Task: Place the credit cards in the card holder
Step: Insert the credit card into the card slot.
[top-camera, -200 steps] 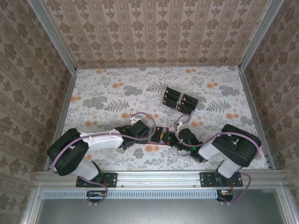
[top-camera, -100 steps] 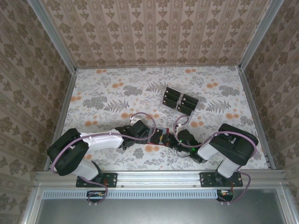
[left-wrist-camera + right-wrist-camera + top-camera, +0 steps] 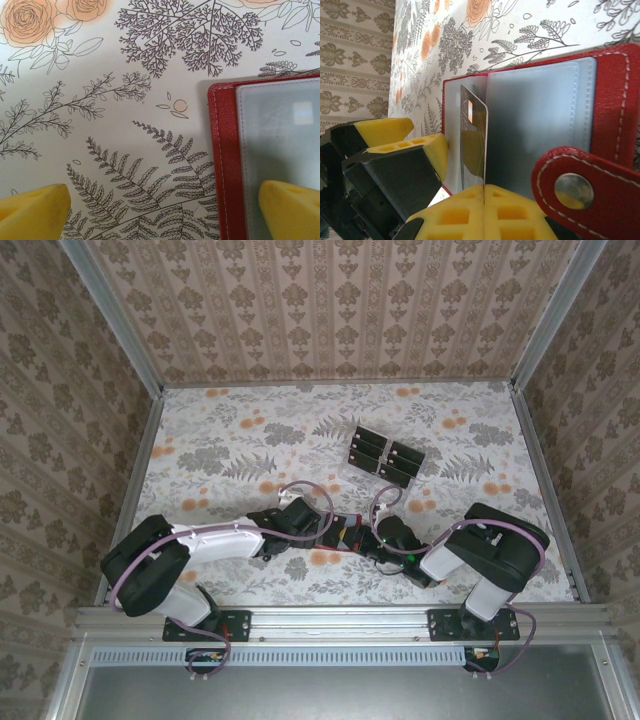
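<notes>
The red card holder point(image 3: 345, 533) lies open on the flowered table between my two grippers. In the right wrist view its clear pockets point(image 3: 535, 120) face up and its snap strap point(image 3: 572, 190) lies near my fingers. My right gripper point(image 3: 484, 187) is shut on one dark credit card point(image 3: 474, 135), which stands on edge with its far end at the pocket by the holder's left edge. My left gripper point(image 3: 162, 212) is open wide, one yellow fingertip point(image 3: 292, 210) resting on the holder's clear pocket point(image 3: 280, 140), the other on the table. More black credit cards point(image 3: 385, 455) sit farther back.
A clear divided tray point(image 3: 345, 466) holds the black cards near the middle of the table. Patterned walls with metal posts close in the table on three sides. The right gripper's yellow fingers point(image 3: 405, 142) press close to the held card.
The right arm has shifted a little to the left, bringing the held card closer over the card holder. The left arm has not moved.
</notes>
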Robot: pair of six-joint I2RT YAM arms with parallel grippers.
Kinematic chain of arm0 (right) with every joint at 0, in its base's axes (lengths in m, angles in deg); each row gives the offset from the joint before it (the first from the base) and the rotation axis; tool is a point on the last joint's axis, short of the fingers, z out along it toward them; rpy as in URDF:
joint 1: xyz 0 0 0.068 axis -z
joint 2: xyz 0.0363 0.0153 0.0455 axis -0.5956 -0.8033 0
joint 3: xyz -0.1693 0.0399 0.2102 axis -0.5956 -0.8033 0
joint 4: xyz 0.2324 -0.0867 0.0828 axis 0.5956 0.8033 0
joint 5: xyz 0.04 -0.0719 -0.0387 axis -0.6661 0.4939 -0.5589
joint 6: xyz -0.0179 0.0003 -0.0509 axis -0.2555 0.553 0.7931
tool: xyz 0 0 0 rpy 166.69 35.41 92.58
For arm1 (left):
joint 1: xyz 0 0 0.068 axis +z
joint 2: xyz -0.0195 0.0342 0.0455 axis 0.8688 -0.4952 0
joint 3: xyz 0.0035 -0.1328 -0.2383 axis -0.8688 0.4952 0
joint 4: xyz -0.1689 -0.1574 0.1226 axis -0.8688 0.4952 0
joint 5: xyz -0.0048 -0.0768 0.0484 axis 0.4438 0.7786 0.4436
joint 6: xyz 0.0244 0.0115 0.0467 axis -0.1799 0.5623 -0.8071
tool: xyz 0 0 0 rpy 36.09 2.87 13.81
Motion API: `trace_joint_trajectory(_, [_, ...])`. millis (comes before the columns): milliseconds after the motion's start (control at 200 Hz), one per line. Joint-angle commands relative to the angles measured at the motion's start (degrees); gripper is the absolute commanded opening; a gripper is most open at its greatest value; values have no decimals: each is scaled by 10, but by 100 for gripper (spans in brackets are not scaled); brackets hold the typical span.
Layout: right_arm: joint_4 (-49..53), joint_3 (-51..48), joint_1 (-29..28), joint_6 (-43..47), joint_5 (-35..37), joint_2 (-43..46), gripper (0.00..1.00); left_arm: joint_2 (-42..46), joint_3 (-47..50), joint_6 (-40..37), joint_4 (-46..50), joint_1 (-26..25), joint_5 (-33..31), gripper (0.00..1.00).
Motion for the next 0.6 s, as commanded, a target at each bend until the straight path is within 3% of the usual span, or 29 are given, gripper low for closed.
trace_joint_trajectory(0, [15, 14, 0, -10, -14, -9, 0, -3, 17, 1, 33, -3, -6, 100])
trace_joint_trajectory(595, [75, 30, 26, -31, -73, -10, 0, -8, 14, -3, 25, -4, -4, 100])
